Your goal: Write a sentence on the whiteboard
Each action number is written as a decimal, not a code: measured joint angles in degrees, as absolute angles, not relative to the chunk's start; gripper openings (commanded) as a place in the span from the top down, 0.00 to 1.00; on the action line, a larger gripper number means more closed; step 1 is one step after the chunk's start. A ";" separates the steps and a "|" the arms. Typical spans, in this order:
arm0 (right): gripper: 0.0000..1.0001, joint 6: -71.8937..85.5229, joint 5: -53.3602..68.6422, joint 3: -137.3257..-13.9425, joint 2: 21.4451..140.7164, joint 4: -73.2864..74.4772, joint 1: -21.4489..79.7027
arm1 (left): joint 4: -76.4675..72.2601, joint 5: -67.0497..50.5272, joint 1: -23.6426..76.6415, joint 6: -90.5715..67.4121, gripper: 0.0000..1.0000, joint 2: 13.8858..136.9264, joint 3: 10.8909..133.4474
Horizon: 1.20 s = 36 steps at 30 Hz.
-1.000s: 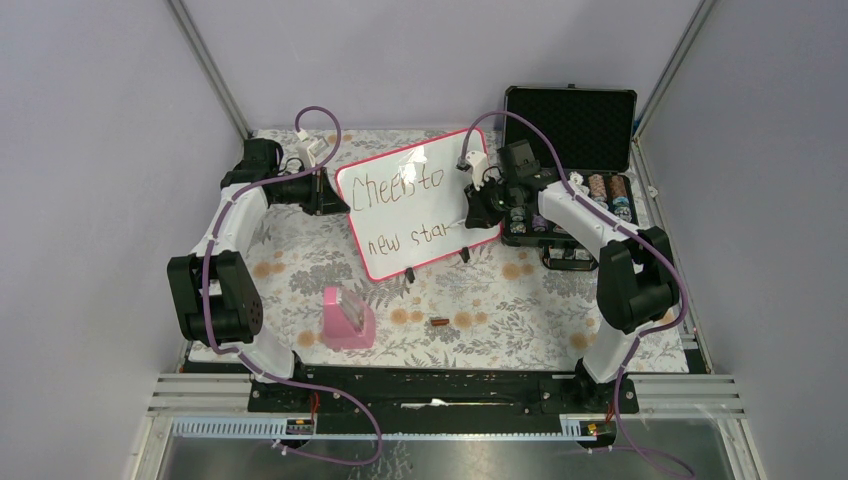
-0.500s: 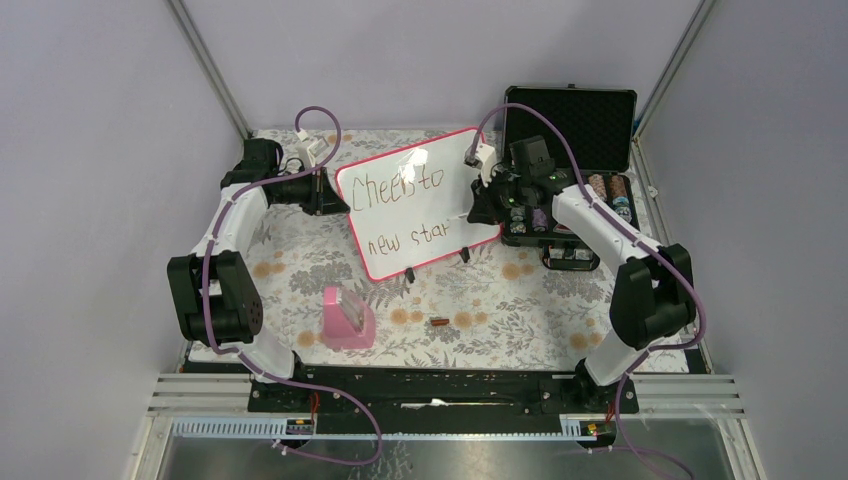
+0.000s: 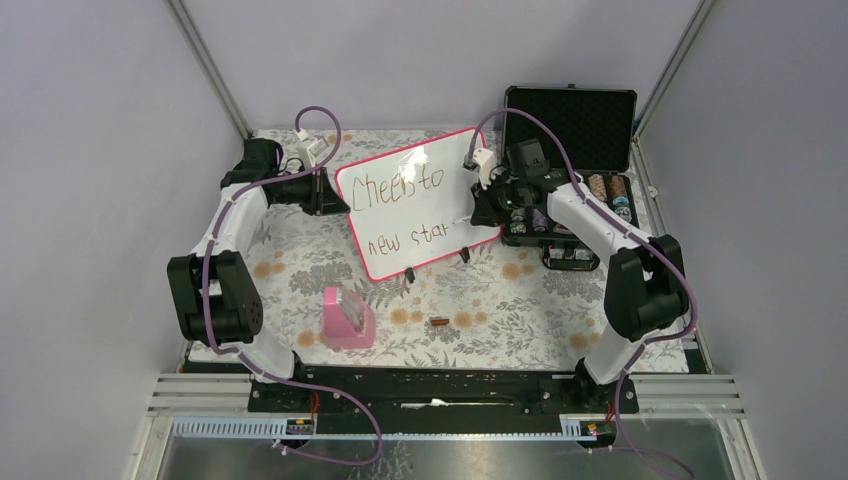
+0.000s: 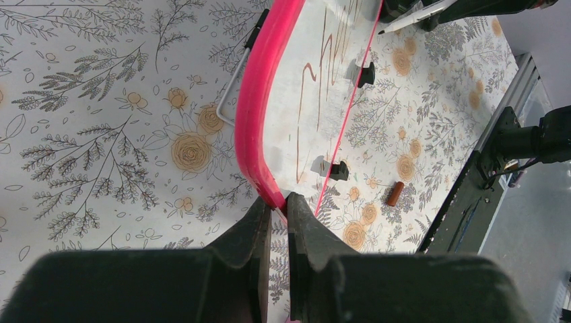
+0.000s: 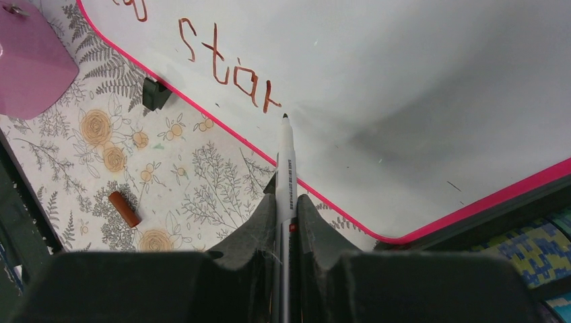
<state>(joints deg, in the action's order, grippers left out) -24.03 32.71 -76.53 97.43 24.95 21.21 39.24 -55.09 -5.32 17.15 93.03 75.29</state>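
Two lines of thin dark letters make up the sentence (image 3: 385, 188) on the whiteboard (image 3: 400, 215). From above, the upper line reads "Cheers to" and the lower "new star". The board stands tilted on a flower-print cloth, its pink frame and two black feet (image 3: 409, 274) on the near long edge.

The right wrist view shows only "star", there brownish-red, with the tail of one more letter at the top edge. It also shows what the top view cannot: the marker (image 5: 286, 158) has small print along its barrel, too fine to read, and its tip sits just right of the final "r". Whether it touches the board I cannot tell. The right gripper (image 5: 286, 202) is clenched on the marker, at the board's right end.

The left wrist view shows the board almost edge-on, its strokes too foreshortened to read, and a thin wire stand (image 4: 232, 101) behind the board that no other view shows. The left gripper (image 4: 278, 205) is pinched tight on the frame at the board's left edge.

In front of the board lie a small brown cap (image 3: 438, 322) and a pink box (image 3: 347, 318). An open black case (image 3: 570, 115) sits just right of the board.
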 measured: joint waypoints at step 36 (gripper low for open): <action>1.00 -23.18 31.90 -78.02 100.55 24.86 20.67 | 39.29 -55.07 -5.32 17.15 1.00 93.03 75.29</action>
<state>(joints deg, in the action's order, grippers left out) -23.18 31.90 -78.02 100.55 24.86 20.67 39.29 -55.07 -5.32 17.15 93.03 75.29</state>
